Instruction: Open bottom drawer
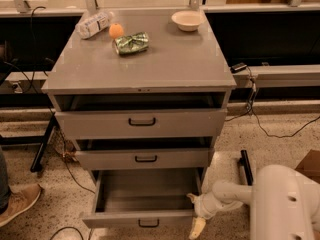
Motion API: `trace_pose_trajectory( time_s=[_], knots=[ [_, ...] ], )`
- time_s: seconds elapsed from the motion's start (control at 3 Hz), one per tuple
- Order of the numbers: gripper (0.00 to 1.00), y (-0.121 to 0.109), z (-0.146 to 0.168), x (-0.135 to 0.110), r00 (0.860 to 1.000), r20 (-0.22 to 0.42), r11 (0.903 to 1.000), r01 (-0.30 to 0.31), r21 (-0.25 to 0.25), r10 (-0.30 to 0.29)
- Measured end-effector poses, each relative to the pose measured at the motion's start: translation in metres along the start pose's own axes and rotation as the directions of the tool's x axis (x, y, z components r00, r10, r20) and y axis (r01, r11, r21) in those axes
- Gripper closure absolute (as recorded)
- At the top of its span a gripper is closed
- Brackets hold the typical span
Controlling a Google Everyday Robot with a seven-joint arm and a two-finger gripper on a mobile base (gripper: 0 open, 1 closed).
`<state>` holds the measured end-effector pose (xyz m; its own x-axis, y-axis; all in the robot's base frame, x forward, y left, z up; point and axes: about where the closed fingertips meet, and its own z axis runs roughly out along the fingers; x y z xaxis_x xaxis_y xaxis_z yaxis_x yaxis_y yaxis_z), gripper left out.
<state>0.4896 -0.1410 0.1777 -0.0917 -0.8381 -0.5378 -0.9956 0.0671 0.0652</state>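
Grey metal bottom drawer pulled out just left of my gripper, flat front, black bar handle, pale tapered fingers spread at its right corner, gripping nothing I see.

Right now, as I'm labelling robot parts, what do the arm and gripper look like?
The arm is a smooth white rounded shell, bulky at the lower right and narrowing to a slim wrist. The gripper, beside the right front corner of the grey metal bottom drawer, ends in a pale cream tip.
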Motion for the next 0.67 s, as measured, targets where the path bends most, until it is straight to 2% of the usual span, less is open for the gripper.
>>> trace_pose_trajectory(
  time_s=[0.33, 0.67],
  knots=[
    [0.00, -0.005, -0.066, 0.000, 0.999, -0.041, 0.9874, 0.030, 0.155, -0.024],
    [0.00, 0.001, -0.150, -0.004, 0.994, -0.097, 0.9430, 0.076, 0.324, -0.047]
  ],
)
